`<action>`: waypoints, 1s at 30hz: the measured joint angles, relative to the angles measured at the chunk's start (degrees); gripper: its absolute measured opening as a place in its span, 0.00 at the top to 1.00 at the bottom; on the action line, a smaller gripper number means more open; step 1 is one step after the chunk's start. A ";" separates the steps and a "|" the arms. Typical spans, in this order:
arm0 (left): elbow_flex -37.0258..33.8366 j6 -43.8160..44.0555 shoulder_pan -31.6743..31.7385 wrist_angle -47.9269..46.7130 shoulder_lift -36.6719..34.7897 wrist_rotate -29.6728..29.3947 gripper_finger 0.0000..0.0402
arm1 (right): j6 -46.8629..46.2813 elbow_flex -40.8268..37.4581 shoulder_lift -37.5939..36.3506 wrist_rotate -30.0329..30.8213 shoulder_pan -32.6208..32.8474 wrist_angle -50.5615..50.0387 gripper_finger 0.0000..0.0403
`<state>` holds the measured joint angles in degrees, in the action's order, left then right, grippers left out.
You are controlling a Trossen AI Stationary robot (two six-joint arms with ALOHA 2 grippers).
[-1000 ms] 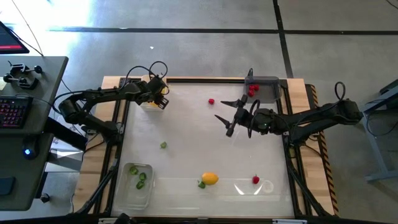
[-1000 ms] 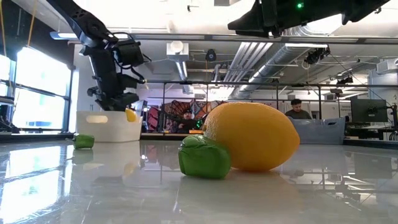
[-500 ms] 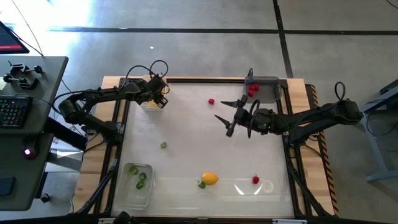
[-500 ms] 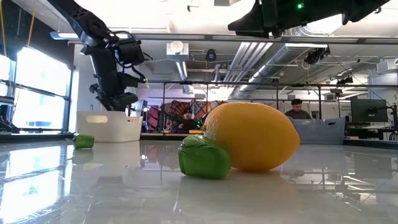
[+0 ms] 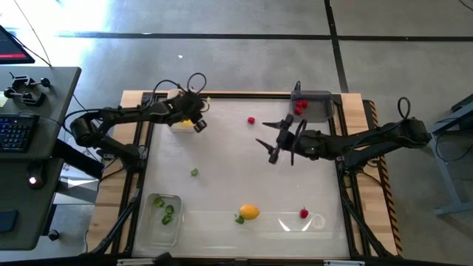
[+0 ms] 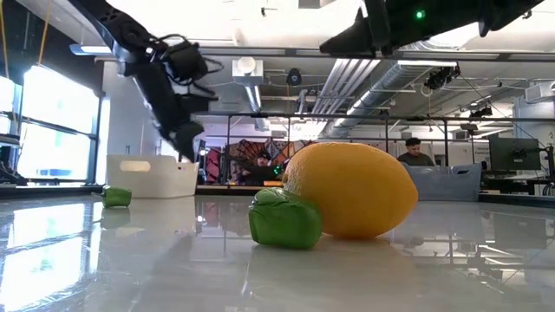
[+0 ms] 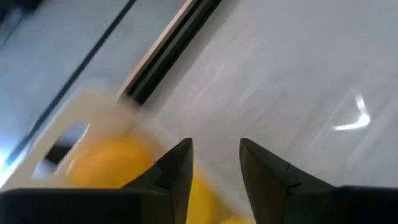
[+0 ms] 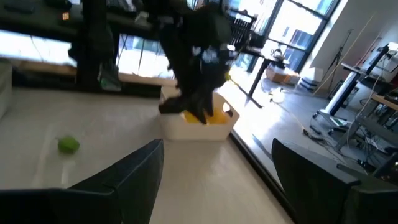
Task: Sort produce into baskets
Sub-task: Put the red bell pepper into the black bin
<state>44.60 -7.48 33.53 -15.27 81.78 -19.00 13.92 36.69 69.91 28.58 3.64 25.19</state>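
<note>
The white tray point(image 5: 179, 120) stands at the far left corner of the table point(image 5: 244, 159), and yellow fruit point(image 8: 214, 114) lies inside it. The dark grey tray point(image 5: 313, 106), at the far right corner, holds red berries point(image 5: 299, 106). The clear tray point(image 5: 163, 218), at the near left corner, holds green pieces point(image 5: 168, 212).

Both wrist views show the yellow fruit in the white tray; the high view partly hides it under the arm. The low view shows a lemon point(image 6: 351, 190) touching a green piece point(image 6: 284, 218).

The left gripper point(image 5: 198, 118) hangs over the white tray's edge, fingers point(image 7: 174, 173) a little apart and holding nothing. The right gripper point(image 5: 270, 139) hovers near the grey tray, spread wide, empty.
</note>
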 joint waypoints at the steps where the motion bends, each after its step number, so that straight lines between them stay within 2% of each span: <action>1: 0.00 -0.72 -1.03 1.60 0.00 0.86 0.72 | 0.00 0.00 0.00 -0.02 -0.11 -1.07 0.28; 6: 0.00 -4.96 -6.05 9.20 0.00 4.55 0.77 | -2.09 0.00 0.00 -0.05 -1.30 -5.30 0.28; 11: -0.10 -7.25 -10.09 16.96 0.00 13.11 0.78 | -5.98 0.00 0.00 -2.20 -3.84 -7.70 0.28; 18: -8.94 -7.74 -12.79 42.82 -0.07 27.06 0.79 | -12.64 -0.02 3.45 -7.82 -8.76 -7.94 0.28; 23: -15.32 -3.10 -14.45 56.30 -0.07 31.11 0.79 | -17.10 -0.02 10.74 -8.15 -12.43 -4.80 0.28; 30: -22.32 -0.03 -18.48 64.81 -0.04 32.04 0.79 | -17.14 -0.02 21.40 -9.92 -18.17 7.91 0.28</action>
<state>22.28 -7.51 15.05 49.55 81.73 13.03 -3.22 36.67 91.31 18.66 -14.54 33.10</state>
